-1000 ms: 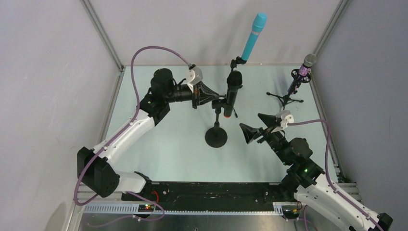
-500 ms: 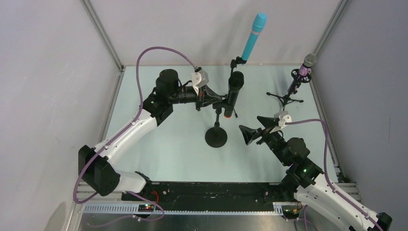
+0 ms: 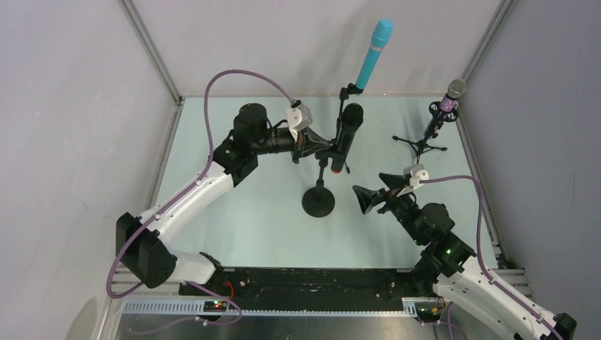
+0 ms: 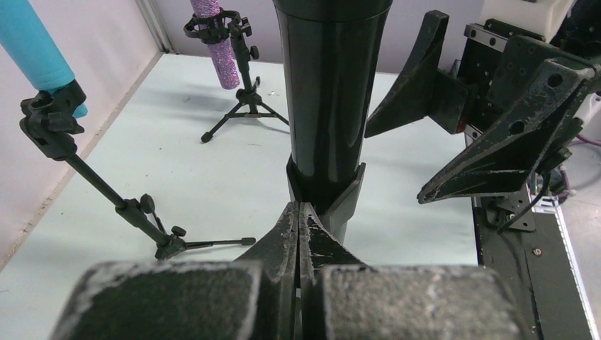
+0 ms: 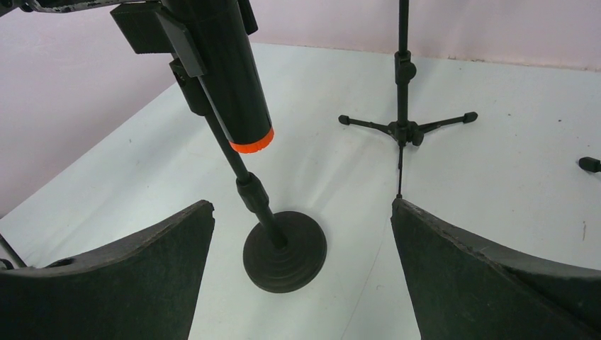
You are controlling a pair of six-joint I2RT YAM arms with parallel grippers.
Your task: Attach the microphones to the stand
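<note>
The black microphone (image 3: 344,138) with an orange end (image 5: 252,142) sits upright in the clip of the round-base stand (image 3: 318,201). My left gripper (image 3: 324,150) is shut and empty. Its tips (image 4: 299,211) touch the clip just below the black microphone (image 4: 329,106). My right gripper (image 3: 370,193) is open and empty, right of the stand's base (image 5: 285,248), and its jaws (image 5: 301,204) are wide apart. The turquoise microphone (image 3: 373,53) is held on a tall tripod stand. The purple glittery microphone (image 3: 444,105) stands in a small tripod stand (image 3: 422,146).
The tall tripod's feet (image 5: 404,127) stand behind the round-base stand. Grey walls and aluminium rails (image 3: 152,53) enclose the table on three sides. The right gripper (image 4: 489,120) shows close behind the black microphone in the left wrist view.
My left gripper has moved slightly right with its tips at the stand's clip, pushing the clip and the black microphone along. The right gripper has shifted slightly and stays open.
</note>
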